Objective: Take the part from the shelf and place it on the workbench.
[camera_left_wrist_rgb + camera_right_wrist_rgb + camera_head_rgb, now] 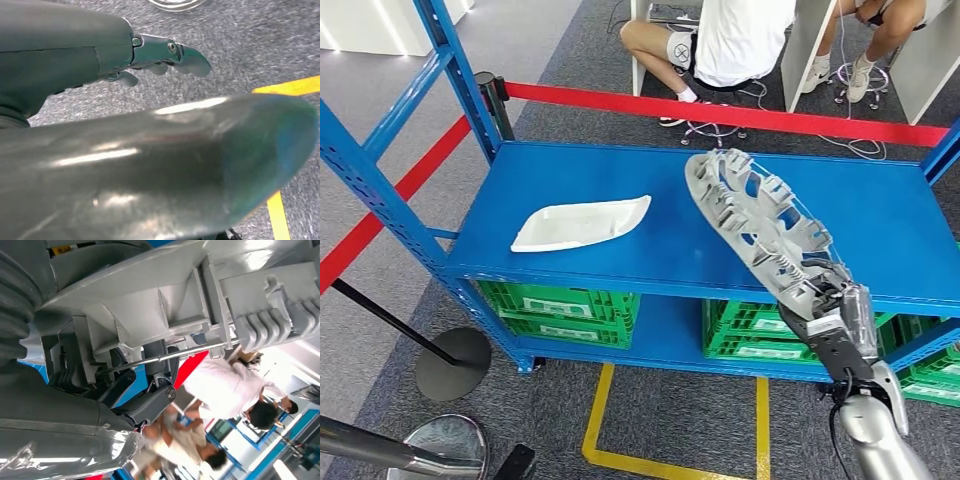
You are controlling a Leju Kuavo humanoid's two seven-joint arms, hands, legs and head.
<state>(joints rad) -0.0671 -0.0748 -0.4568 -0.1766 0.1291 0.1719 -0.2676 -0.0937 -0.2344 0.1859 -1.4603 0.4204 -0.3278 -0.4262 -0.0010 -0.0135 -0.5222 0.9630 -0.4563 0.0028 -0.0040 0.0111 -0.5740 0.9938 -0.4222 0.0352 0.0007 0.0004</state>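
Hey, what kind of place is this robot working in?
Probably an industrial demo or training floor: blue steel shelf with green crates underneath, red barrier tape, yellow floor marking. The right hand holds a grey ribbed part.

Blue shelf (682, 250), top deck carrying a white tray-like part (580, 222) toward nine o'clock; green crates (560, 312) on the lower deck.

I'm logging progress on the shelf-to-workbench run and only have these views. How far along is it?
Done: the grey ribbed part is picked up, gripped at its near end by the right hand and tilted above the blue shelf.
In hand: carrying it; the left hand hangs over the floor, holding nothing.
Left: taking it to the workbench and setting it down. A white part lies on the shelf.
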